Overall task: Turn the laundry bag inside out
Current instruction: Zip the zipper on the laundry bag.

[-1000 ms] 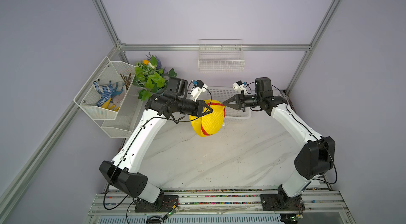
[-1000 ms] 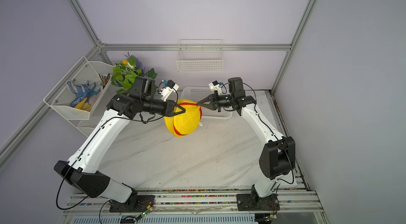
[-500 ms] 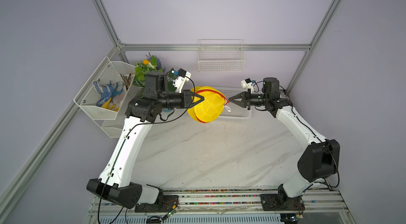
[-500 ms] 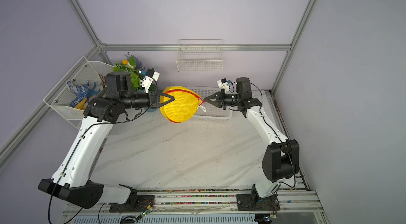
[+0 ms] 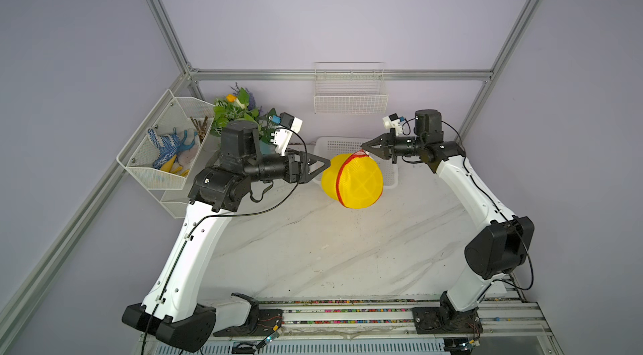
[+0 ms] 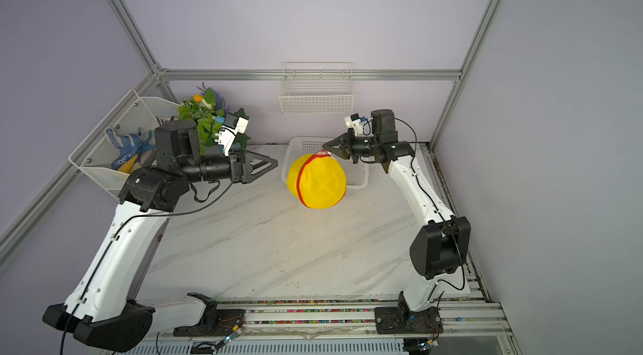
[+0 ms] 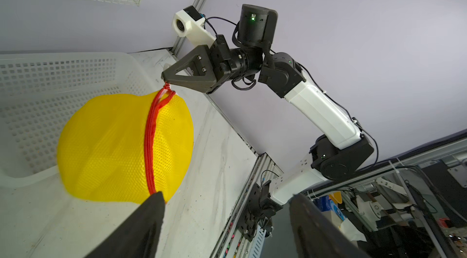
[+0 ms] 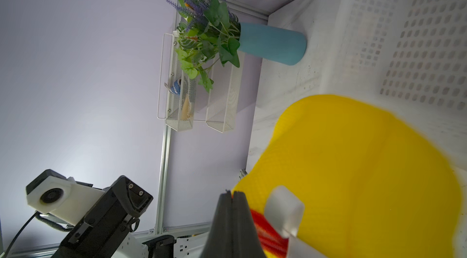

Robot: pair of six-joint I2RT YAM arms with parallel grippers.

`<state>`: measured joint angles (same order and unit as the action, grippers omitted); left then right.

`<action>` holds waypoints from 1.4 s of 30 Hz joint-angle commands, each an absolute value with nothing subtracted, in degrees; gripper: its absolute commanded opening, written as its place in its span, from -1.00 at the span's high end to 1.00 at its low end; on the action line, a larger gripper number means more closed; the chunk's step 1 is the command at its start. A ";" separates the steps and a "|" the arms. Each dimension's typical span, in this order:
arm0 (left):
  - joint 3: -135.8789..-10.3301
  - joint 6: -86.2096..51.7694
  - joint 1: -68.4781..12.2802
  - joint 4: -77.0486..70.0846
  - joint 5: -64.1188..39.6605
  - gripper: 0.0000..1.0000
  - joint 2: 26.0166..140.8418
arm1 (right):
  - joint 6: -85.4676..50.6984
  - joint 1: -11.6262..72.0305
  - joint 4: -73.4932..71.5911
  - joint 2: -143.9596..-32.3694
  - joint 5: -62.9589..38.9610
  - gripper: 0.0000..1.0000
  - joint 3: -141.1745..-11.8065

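The laundry bag [image 5: 353, 181] [image 6: 316, 181] is a round yellow mesh ball with a red zipper trim [image 7: 151, 143]. It hangs above the table in front of the white perforated basket [image 5: 390, 181]. My right gripper [image 5: 364, 146] [image 6: 324, 146] [image 8: 232, 194] is shut on the red trim at the bag's top, and a small white tab [image 8: 284, 208] sticks out beside the jaws. My left gripper [image 5: 326, 164] [image 6: 275, 163] [image 7: 226, 197] stands open just left of the bag. Nothing lies between its fingers [image 7: 151, 208].
A white wire rack [image 5: 163, 148] holding blue gloves hangs at the left wall. A plant in a blue vase [image 8: 273, 43] stands at the back left corner. A wire basket [image 5: 349, 99] is mounted on the back wall. The marble table [image 5: 330, 249] spreads below the bag.
My left gripper has opened and let go of the bag. The bag has swung right and down and now hangs from the right gripper alone.
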<state>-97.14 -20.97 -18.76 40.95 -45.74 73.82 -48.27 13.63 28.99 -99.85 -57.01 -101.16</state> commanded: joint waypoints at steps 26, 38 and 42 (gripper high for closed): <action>-87.97 -13.73 -27.13 44.41 -36.06 -0.85 79.33 | -32.40 22.62 58.18 -96.71 -53.80 1.00 -101.77; -85.12 -11.56 -34.51 43.73 -25.94 -1.00 84.30 | -37.16 25.15 58.35 -100.76 -54.91 1.00 -115.27; -86.79 -8.74 -36.24 45.90 -24.61 -0.92 86.83 | -38.31 25.78 58.33 -101.38 -55.76 1.00 -118.34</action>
<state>-87.48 -11.81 -35.14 43.31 -26.92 84.73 -36.93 25.30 58.61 -100.42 -54.11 -115.79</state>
